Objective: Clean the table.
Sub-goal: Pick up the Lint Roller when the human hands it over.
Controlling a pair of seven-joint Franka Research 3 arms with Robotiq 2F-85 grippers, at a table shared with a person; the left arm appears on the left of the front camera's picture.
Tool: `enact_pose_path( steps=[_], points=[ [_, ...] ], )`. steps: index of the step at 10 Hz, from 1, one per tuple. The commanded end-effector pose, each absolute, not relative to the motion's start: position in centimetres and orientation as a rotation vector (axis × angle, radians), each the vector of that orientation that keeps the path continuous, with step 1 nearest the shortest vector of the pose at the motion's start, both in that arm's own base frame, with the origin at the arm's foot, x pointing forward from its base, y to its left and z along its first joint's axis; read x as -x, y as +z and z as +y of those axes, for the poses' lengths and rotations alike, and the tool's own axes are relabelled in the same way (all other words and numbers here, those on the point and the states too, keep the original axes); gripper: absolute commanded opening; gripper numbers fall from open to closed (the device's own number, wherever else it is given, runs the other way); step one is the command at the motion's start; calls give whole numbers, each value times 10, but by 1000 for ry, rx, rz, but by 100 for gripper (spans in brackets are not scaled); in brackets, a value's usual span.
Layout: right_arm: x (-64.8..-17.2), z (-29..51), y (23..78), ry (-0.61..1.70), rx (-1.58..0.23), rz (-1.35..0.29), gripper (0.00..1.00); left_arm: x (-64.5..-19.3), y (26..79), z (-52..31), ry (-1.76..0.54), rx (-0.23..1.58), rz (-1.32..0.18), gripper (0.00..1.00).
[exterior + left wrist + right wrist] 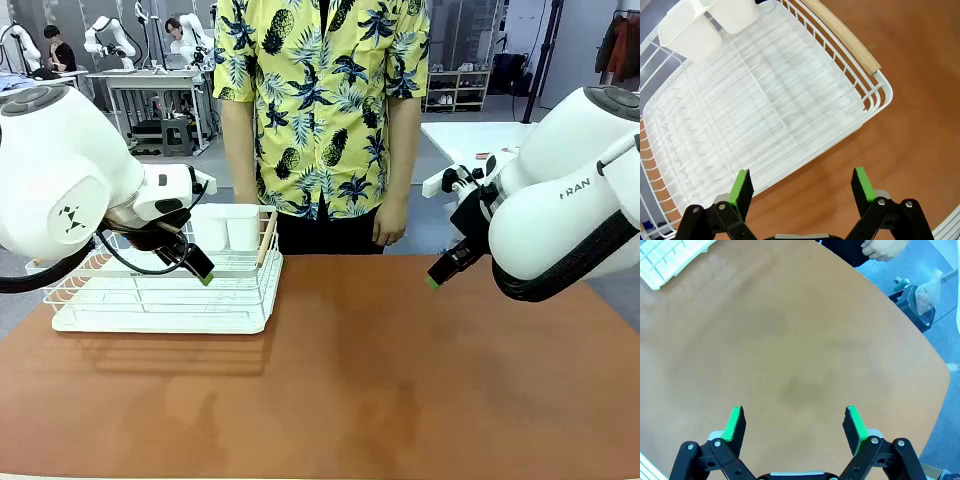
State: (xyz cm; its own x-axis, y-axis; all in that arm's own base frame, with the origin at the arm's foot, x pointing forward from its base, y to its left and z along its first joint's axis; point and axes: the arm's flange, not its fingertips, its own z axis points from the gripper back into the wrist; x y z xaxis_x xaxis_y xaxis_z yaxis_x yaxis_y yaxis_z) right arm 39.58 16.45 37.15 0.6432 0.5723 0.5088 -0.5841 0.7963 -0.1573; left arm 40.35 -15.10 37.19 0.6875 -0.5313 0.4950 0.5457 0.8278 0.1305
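The table (350, 400) fills the lower half of the front view, its reddish-brown top running from the bottom edge up to the middle of the frame. A faint darker patch (795, 390) shows on the top at the centre of the right wrist view.

In the left wrist view, the left gripper (802, 182) rises from the bottom edge. Its green pads (741, 187) stand wide apart with nothing between them. It hangs above the table just off one edge of the rack (885, 95), which fills the upper left of that frame. The right gripper (795, 422) is spread just as wide and is also empty, over bare table. In the front view it sits at middle right, above the far part of the top.

The white wire rack lies on the table at middle left of the front view, touching the top. A wooden bar (845, 40) runs along its right-hand side. Two white tubs (227, 225) stand side by side at its far end, toward the person.

The person (320, 110) stands at the table's far edge, upper centre of the front view, in a yellow shirt printed with pineapples and palms, arms down. One hand (390, 225) hangs just above the table's far edge, apart from both grippers. Behind, at upper right, stands a white table (470, 135).
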Motion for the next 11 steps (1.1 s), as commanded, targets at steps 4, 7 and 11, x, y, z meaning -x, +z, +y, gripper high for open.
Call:
enact_pose_path(
  steps=[4, 7, 11],
  points=[
    [-396, 165, 372, 658, -22, -572, 100, -403, 372, -151, -603, 28, -545, 100],
    [-396, 165, 372, 658, -22, -572, 100, -403, 372, -151, -603, 28, -545, 100],
    [-396, 165, 372, 658, -22, -572, 100, -403, 372, -151, -603, 28, -545, 100]
  ],
)
